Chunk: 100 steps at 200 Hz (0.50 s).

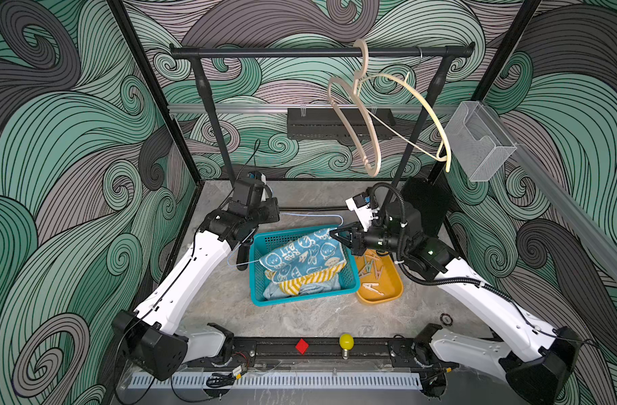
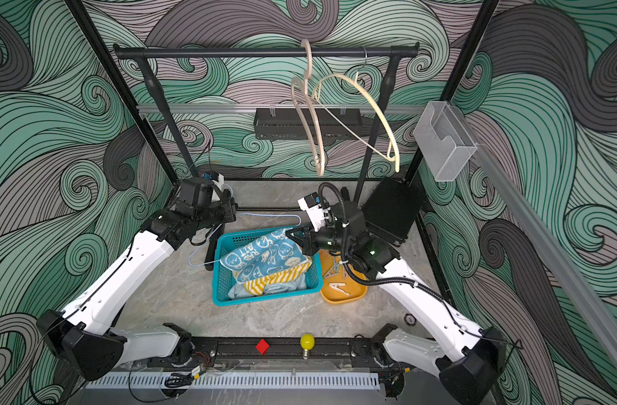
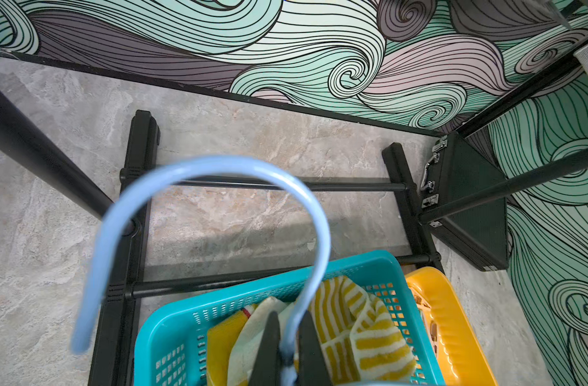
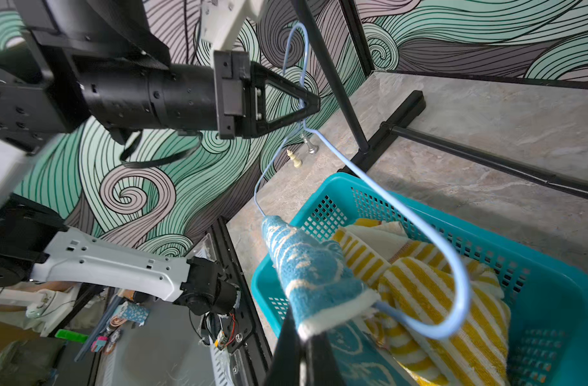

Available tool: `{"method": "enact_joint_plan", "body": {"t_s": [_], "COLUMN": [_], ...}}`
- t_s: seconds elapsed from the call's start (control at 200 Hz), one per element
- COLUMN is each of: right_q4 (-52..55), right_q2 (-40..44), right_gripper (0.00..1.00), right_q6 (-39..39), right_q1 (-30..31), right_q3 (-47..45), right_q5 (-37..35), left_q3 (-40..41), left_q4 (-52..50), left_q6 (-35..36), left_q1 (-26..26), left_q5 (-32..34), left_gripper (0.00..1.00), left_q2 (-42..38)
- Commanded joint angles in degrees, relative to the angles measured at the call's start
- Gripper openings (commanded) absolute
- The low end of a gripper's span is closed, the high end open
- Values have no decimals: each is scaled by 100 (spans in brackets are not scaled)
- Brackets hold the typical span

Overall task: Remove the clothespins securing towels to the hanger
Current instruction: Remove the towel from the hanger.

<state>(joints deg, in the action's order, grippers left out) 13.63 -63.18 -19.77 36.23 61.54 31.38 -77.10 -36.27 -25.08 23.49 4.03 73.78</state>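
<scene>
Nearest the viewer, on the marbled tabletop point(image 1: 229, 308), the teal basket point(image 1: 305, 297) holds the pale-blue terry towel point(image 1: 273, 291) and, on it, the yellow-striped towel point(image 1: 310, 278). Just right of the basket, the yellow tray point(image 1: 387, 296) holds the clothespins point(image 1: 372, 270). No pin can be seen on any cloth in these views, so the unpinning is judged complete or nearly so.

Above the basket's far half, the bunny towel point(image 1: 300, 254) hangs folded over the bar of the pale-blue wire hanger point(image 3: 219, 163), whose long axis runs left–right across the basket.

Right gripper point(image 1: 332, 232): jaws pressed together on the towel's far-right corner, about level with the basket's far rim. It is the nearer effector to the cloth, which lies to its left and near side. Its arm reaches from the near-right base toward the far left, wrist roughly level, passing over the tray.

Left gripper point(image 4: 306, 107): jaws clamped on the hanger's neck below the hook, by the basket's far-left corner. Its arm rises from the near-left base, and the wrist bends so that the fingers slant down and to the right.

The coming move is judged to be a pull of the towel off the bar, either across the hanger's axis or along it toward the right, with the left arm as anchor.

Farthest, the black garment rack point(image 1: 317, 52) carries two bare cream hangers point(image 1: 356, 115).
</scene>
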Motion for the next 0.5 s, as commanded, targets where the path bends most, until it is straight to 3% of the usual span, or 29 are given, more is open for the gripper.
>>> {"method": "enact_joint_plan", "body": {"t_s": [0.0,0.495], "right_q4": [-335,143], "right_q2": [311,897], "right_gripper": [0,0], "right_q6": [-208,-416], "right_q1": [-87,-741], "right_q3": [418,988], "right_q5": [417,822], "left_q3": [71,198], "left_q4": [-236,-310], "left_q6": [108,9], "left_q1": [-32,-32], "left_q5": [573,1223], "left_gripper": [0,0], "left_q2": [159,215]}}
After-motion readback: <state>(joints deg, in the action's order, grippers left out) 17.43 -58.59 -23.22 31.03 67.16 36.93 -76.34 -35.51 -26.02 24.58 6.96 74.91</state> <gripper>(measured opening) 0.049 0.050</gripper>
